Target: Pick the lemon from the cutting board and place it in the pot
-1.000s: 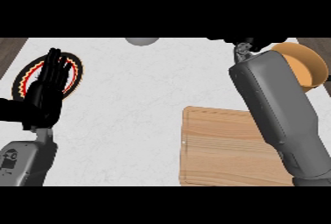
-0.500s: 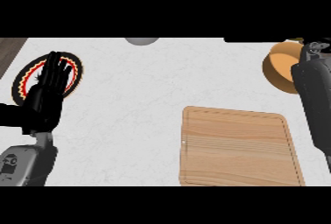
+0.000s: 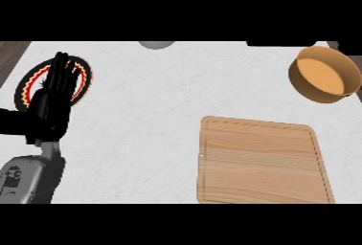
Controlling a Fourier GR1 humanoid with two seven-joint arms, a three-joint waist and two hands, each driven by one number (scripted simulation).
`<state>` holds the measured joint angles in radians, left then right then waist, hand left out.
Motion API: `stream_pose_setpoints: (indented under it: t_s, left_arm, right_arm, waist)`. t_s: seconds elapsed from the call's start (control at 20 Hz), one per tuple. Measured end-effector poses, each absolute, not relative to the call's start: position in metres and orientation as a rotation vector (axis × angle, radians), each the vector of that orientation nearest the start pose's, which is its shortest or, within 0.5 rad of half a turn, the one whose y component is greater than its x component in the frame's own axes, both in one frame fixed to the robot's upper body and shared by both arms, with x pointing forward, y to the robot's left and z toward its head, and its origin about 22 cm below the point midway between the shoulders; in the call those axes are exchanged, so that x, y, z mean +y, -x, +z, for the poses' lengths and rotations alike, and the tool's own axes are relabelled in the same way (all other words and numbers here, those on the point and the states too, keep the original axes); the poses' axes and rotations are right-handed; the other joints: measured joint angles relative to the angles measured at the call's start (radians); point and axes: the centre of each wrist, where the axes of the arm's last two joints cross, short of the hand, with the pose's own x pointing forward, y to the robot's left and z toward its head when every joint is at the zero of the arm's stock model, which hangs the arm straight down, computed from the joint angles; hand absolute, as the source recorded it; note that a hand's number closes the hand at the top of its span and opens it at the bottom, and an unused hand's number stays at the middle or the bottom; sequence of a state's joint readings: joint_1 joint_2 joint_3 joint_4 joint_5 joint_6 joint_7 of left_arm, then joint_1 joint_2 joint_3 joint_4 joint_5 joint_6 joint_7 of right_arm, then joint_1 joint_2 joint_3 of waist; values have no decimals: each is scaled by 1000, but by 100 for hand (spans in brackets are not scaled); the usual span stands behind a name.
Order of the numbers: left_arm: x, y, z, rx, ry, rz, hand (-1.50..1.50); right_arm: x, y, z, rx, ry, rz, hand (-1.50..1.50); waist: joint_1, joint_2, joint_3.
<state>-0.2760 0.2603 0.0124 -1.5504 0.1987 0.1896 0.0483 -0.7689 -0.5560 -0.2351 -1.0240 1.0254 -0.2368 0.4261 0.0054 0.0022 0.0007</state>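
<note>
Lemon out of sight, board bare, pot at the far right

Lemon is nowhere to be seen in the head view: it is not on the cutting board, and the visible inside of the pot shows only its orange floor, though part of that floor is hidden by the near wall. Where the fruit lies cannot be told from here.

Across the white table, the cutting board takes up the lower right, its wooden face bare. The pot sits well apart from it, up by the right edge. At the left, a plate with a red and yellow zigzag rim lies partly under the left hand, which rests with fingers straight and pointing up, released and holding nothing. A small grey object shows at the top edge.

Of the right hand, only a black part appears at the top right edge. Judging from the empty board, the pick step looks finished or the lemon is carried out of view; the next move calls for confirming that it sits in the pot.
</note>
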Motion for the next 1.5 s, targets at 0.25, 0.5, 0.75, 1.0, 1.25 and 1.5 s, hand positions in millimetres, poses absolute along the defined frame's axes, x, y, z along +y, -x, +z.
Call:
stream_pose_setpoints:
  t_s: [0.25,0.5,0.75,1.0,1.25,1.5]
  left_arm:
    - [262,-301,80,-1767,-103,42,0]
    - [261,-303,81,-1768,-87,36,0]
    - [259,-302,83,-1774,-83,34,0]
    - [259,-306,86,-1783,-75,26,0]
    - [261,-307,85,-1779,-78,28,0]
    - [259,-309,87,-1779,-82,29,0]
  right_arm:
    - [-391,-400,175,-1226,1571,324,150]
    - [-419,-400,156,-1156,1550,356,150]
    - [-429,-400,137,-1107,1361,298,-150]
    - [-435,-399,124,-1154,1212,318,-150]
    - [-436,-399,123,-1303,1162,288,-150]
    - [-436,-404,138,-1433,1092,100,-150]
  waist:
    - [9,3,0]
    - [19,7,0]
    - [26,10,2]
    - [33,14,2]
    - [29,12,2]
    - [26,10,2]
